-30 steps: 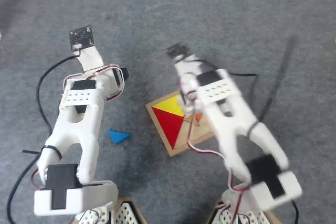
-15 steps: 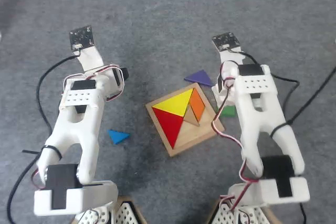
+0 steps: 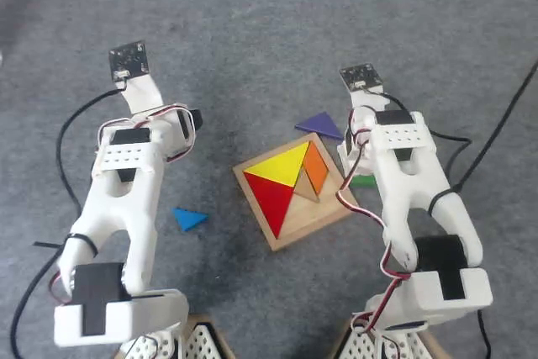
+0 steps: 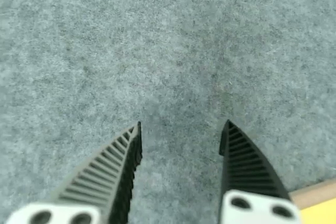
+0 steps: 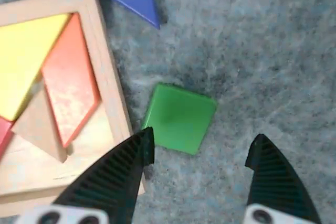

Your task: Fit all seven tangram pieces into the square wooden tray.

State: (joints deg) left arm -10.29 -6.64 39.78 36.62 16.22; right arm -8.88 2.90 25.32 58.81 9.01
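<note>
Grey felt covers the tabletop. Square wooden tray (image 3: 254,209): between the arms, holding a yellow triangle (image 3: 282,167), red triangle (image 3: 273,197), orange parallelogram (image 3: 315,166) and plain wooden triangle (image 3: 307,193). Green square (image 5: 178,118): just beside the tray's outer edge. Purple triangle (image 3: 320,126): near the tray's far corner. Blue triangle (image 3: 189,219): beside the left arm. Right jaws: spread wide above the green square. Left jaws: spread wide over bare felt.

in the pale wooden tray (image 3: 318,213): yellow triangle (image 3: 282,167), red triangle (image 3: 271,195), orange parallelogram (image 3: 315,166), tan triangle (image 5: 39,127). outside the tray: green square (image 5: 179,118), purple triangle (image 3: 319,126), blue triangle (image 3: 189,219), on speckled grey felt (image 3: 252,56).
</note>
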